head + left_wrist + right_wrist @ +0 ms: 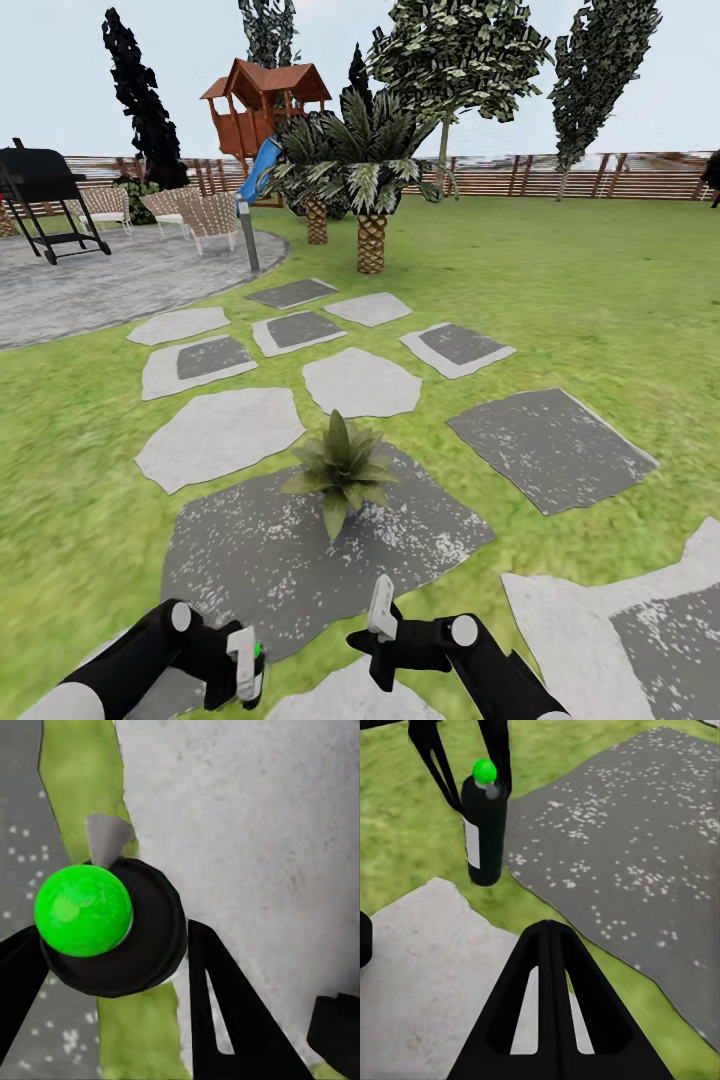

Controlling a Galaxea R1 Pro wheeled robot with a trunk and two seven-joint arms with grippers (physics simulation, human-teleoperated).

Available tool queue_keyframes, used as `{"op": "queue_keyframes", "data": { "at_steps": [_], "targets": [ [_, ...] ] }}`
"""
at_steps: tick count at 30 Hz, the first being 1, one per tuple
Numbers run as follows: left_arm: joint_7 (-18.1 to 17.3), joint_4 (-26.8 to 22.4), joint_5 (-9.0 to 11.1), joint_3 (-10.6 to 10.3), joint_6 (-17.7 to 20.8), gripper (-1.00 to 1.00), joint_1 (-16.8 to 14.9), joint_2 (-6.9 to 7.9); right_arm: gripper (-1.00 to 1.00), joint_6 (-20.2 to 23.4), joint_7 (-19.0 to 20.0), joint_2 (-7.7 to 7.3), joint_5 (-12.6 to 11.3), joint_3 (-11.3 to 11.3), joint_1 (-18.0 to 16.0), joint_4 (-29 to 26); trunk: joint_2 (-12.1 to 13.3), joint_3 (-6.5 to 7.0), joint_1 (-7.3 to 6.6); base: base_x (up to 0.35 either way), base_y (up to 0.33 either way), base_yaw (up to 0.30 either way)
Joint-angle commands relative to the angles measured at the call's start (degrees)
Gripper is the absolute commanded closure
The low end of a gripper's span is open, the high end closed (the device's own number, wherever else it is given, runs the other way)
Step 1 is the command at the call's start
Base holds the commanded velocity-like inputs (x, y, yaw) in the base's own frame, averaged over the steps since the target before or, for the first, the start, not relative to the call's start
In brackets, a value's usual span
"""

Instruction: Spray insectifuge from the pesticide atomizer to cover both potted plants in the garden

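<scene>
Atomizer (484,832): small dark cylinder, pale label strip down one side, short grey neck, bright green ball cap (green, not red). Upright in right wrist view, hanging above lawn (600,300) at edge of a pale stepping stone (427,960). From left wrist view, seen top-down: green cap (82,910) over round black shoulder, grass strip and pale stone beneath. In head view just a green speck (257,652) beside left gripper (245,672), low at frame bottom.

Left gripper clamped on atomizer, black fingers (431,754) either side of bottle near cap. Left arm bent, forearm reaching inward from lower left, white finger plate vertical.

Right gripper (550,945) jaws together, black fingers meeting at a point, nothing between. In head view right gripper (380,610) w/ white finger pointing up, forearm angled in from lower right, near left gripper but apart.

Potted plant (340,468): rosette of pointed green leaves on big dark speckled stone (260,560), just ahead of both grippers. Pot not discernible. Only one such plant visible.

Beyond: more stepping stones, round paved patio (100,280) w/ black grill (45,190), palms (370,190), wooden fence (600,172).
</scene>
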Motion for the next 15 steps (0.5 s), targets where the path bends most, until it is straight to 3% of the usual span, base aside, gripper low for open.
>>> {"op": "queue_keyframes", "data": {
  "at_steps": [1, 4, 5, 8, 11, 12, 15],
  "targets": [
    [0.0, -0.1, 0.0, -0.1, -0.1, 1.00, 0.0, 3.69, 1.00, -0.3, 0.0, -0.13, 0.6, -0.1, 0.0, -0.1, 0.0, -0.05, -0.01, 0.000, 0.000, 0.000],
    [0.2, -0.1, 0.3, 1.0, 0.1, 1.00, 0.0, 6.04, 1.00, -0.3, -0.1, -0.36, 0.7, -0.3, 0.0, -0.1, 0.0, -0.05, -0.01, 0.000, 0.000, 0.000],
    [0.2, 0.2, 0.3, 4.5, 0.4, 1.00, 0.0, 6.49, -1.00, -0.3, -0.2, -0.50, 0.7, -0.5, 0.0, -0.1, 0.0, -0.05, -0.01, 0.000, 0.000, 0.000],
    [0.7, 1.1, 0.3, 10.8, 0.6, 1.00, 0.0, 6.43, -1.00, -0.4, -0.3, -0.68, 0.7, -0.7, 0.0, -0.1, 0.0, -0.05, -0.01, 0.000, 0.000, 0.000],
    [1.7, 2.2, 0.2, 17.1, 1.1, 1.00, 0.1, 6.20, -1.00, -0.4, -1.2, -2.02, 0.7, -0.8, 0.0, -0.1, 0.0, -0.05, -0.01, 0.000, 0.000, 0.000],
    [2.8, 2.5, 0.2, 19.3, 2.1, 1.00, 0.1, 6.13, -1.00, -0.4, -3.3, -2.90, 0.6, -0.8, 0.0, 0.0, 0.0, -0.05, -0.01, 0.000, 0.000, 0.000],
    [6.5, 2.9, 0.5, 21.4, 6.6, 1.00, 0.1, 5.66, -1.00, -0.3, -11.4, -5.76, 0.4, -2.5, 0.0, 1.1, 0.0, -0.05, -0.01, 0.000, 0.000, 0.000]
  ]
}}
